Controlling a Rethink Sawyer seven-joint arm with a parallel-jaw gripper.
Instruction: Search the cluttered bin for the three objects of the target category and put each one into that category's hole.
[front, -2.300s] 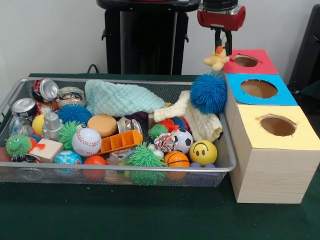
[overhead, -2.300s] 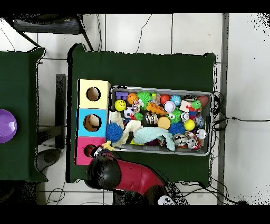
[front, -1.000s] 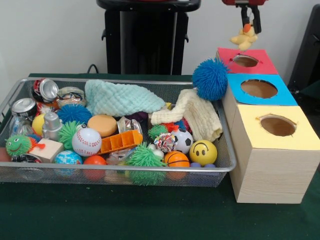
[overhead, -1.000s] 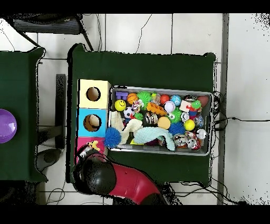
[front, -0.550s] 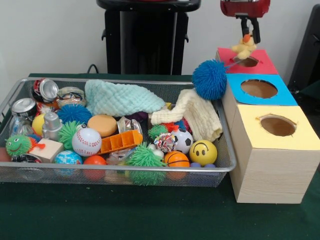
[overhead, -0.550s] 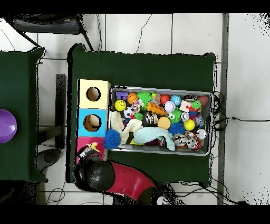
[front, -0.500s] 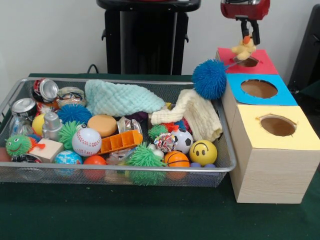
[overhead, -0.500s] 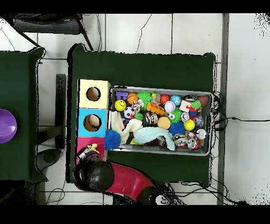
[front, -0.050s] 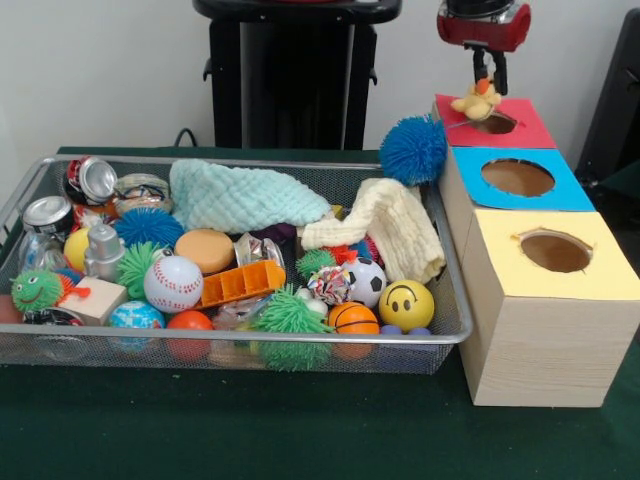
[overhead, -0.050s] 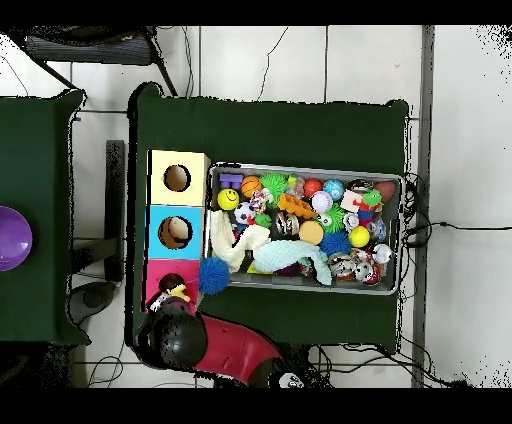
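My gripper (front, -0.050s: 487, 84) hangs just above the red box's hole (front, -0.050s: 492, 122), shut on a small yellow plush duck (front, -0.050s: 476, 101). The duck dangles at the hole's left rim. In the overhead view the gripper (overhead, -0.050s: 174, 299) and duck (overhead, -0.050s: 179, 293) sit over the red box (overhead, -0.050s: 155, 274). A blue spiky ball (front, -0.050s: 413, 150) rests at the wire bin's far right corner, against the red box. The bin (front, -0.050s: 240, 338) holds several balls, cans, cloths and spiky toys.
Three boxes stand in a row right of the bin: red-topped (front, -0.050s: 530, 128), blue-topped (front, -0.050s: 570, 195), yellow-topped (front, -0.050s: 500, 235), each with a round hole. A mint cloth (front, -0.050s: 240, 198) and a cream cloth (front, -0.050s: 400, 232) lie in the bin. A purple bowl (overhead, -0.050s: 10, 238) sits on a side table.
The gripper carried the duck from above the bin's corner to over the red box and lowered it toward the hole. The blue spiky ball shifted slightly up against the red box.
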